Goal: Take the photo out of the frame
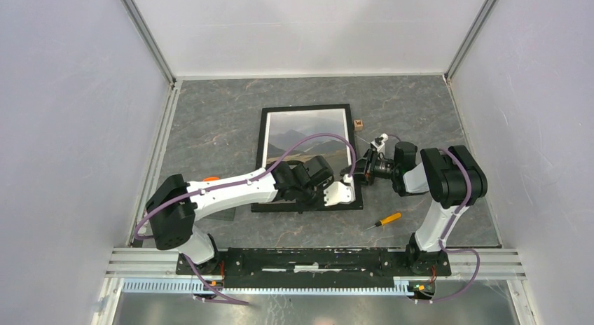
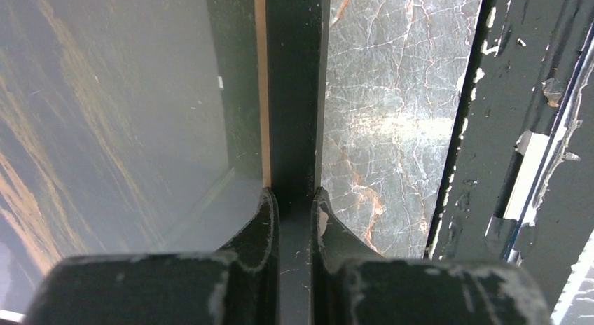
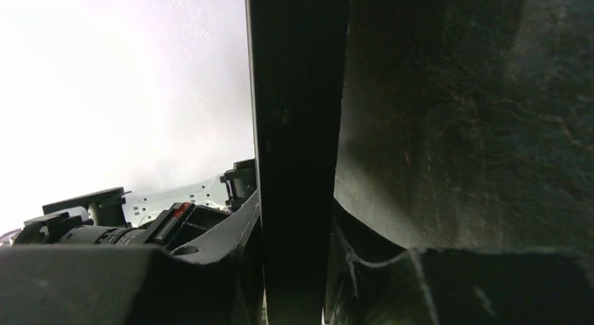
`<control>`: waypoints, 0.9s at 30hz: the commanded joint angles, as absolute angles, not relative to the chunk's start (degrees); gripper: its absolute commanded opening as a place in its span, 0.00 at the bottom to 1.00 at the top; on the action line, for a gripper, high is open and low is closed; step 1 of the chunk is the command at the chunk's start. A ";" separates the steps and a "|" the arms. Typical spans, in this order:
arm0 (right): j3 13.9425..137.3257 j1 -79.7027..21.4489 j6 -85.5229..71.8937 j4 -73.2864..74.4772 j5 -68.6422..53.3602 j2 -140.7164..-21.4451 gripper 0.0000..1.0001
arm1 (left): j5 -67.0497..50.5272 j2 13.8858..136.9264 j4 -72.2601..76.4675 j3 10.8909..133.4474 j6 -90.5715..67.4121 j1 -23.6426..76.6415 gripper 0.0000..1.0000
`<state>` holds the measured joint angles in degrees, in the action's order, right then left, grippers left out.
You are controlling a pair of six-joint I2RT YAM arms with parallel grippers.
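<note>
The frame (image 1: 306,108) lies face up in the middle of the table, its thin black border round the glass. The photo (image 1: 302,137) of grey mountains and grassy hills shows inside it. My left gripper (image 1: 335,193) is shut on the frame's near border close to the middle. In the left wrist view the black border (image 2: 294,94) runs between the fingers of the gripper (image 2: 295,199), with the photo (image 2: 105,129) under glass to the left. My right gripper (image 1: 352,174) is shut on the frame's right border. In the right wrist view the gripper (image 3: 294,220) clamps the dark edge (image 3: 298,94).
An orange-handled screwdriver (image 1: 387,218) lies right of the frame's near corner. A small wooden block (image 1: 358,125) sits by the frame's far right corner. The black base rail (image 1: 315,258) runs along the near edge and shows in the left wrist view (image 2: 518,94).
</note>
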<state>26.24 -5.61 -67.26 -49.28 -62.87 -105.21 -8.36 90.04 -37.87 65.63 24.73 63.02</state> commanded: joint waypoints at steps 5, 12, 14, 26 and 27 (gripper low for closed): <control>27.07 -6.47 -72.12 -55.37 -64.84 -97.97 0.01 | -7.60 84.47 -39.94 73.14 20.36 59.63 0.89; 32.26 -6.44 -64.50 -41.99 -63.50 -86.74 0.00 | -18.25 82.36 -50.92 87.28 11.67 42.93 1.00; 37.61 -6.47 -53.94 -27.86 -62.98 -84.62 0.00 | -16.75 82.32 -52.52 90.75 11.68 39.74 1.00; 72.36 -6.40 -10.50 24.44 -48.87 -83.24 0.00 | 5.97 80.42 -51.33 97.72 8.59 30.27 1.00; 74.54 -6.42 -8.85 26.31 -47.87 -83.24 0.00 | 5.89 80.42 -51.17 98.01 6.88 28.14 1.00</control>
